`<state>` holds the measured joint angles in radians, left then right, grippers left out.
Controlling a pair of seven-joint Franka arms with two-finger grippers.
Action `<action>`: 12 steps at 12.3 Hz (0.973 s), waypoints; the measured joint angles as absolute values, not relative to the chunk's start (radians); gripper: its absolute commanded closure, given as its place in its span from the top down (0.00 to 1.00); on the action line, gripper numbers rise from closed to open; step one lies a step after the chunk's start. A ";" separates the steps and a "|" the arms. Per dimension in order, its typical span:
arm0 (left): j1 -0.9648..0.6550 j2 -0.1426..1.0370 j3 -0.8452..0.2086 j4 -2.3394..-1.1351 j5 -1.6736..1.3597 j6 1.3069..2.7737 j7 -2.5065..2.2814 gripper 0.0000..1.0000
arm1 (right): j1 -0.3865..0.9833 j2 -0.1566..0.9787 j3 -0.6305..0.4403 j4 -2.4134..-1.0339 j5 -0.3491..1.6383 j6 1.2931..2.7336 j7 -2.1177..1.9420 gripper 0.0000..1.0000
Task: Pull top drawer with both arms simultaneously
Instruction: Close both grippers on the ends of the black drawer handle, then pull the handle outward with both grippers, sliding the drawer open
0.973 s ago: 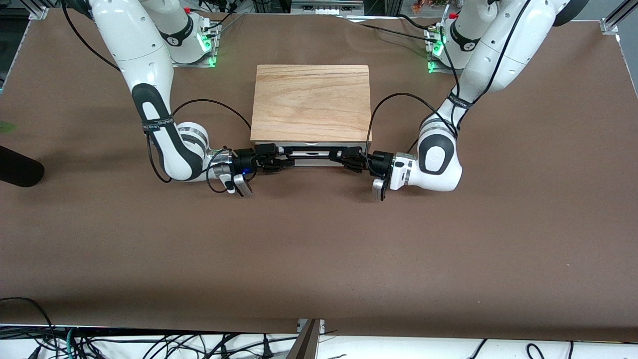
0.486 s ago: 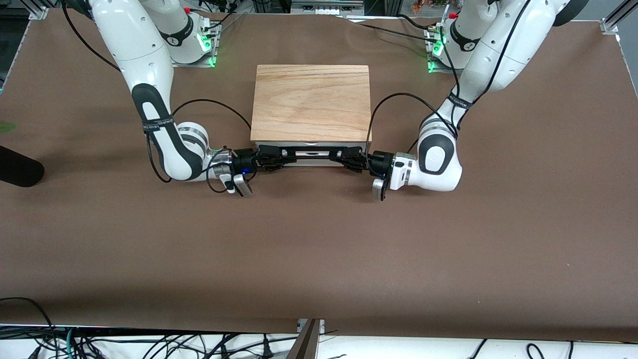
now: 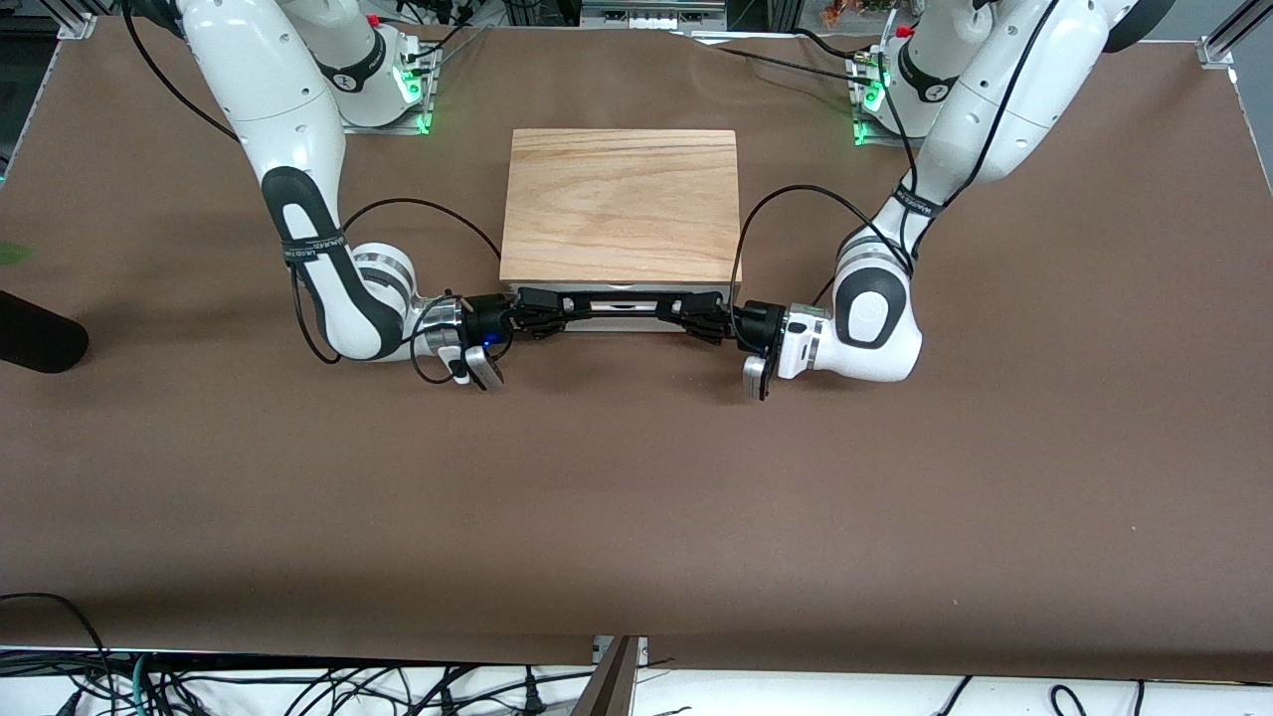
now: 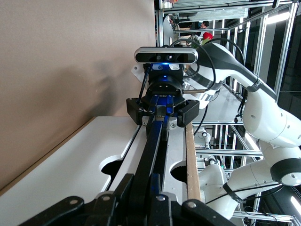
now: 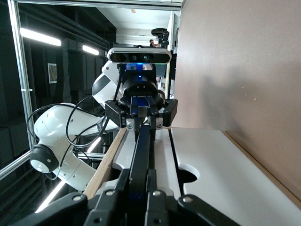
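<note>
So both slim black grippers — left gripper (image 3: 684, 311) and right gripper (image 3: 550, 310) — are closed at the cut-out in the shallow white-fronted top drawer (image 3: 617, 309), barely open under the light-oak box top (image 3: 622, 204) — their long fingers run arm-to-arm, so the pull heads toward the front camera.

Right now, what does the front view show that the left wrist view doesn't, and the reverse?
Only the front view shows the box's light-oak top, the whole brown table and both arm bases. Only the left wrist view shows, up close, the black gripper fingers running along the white drawer front to the right gripper. Both show the left gripper and right gripper shut at that drawer front, the top drawer not visibly pulled out.
</note>
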<state>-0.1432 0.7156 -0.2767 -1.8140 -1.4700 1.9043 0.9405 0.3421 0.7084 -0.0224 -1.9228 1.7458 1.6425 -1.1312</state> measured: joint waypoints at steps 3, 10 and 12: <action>-0.143 0.716 -0.277 -1.813 -1.470 1.905 0.941 0.00 | 0.342 0.708 -0.023 -1.922 1.746 1.643 -1.131 0.00; -0.144 0.767 -0.268 -1.714 -1.468 1.909 0.890 0.00 | 0.332 0.740 -0.029 -1.830 1.739 1.668 -1.075 0.00; -0.144 0.796 -0.264 -1.662 -1.466 1.910 0.866 0.00 | 0.323 0.775 -0.029 -1.770 1.736 1.667 -1.048 0.00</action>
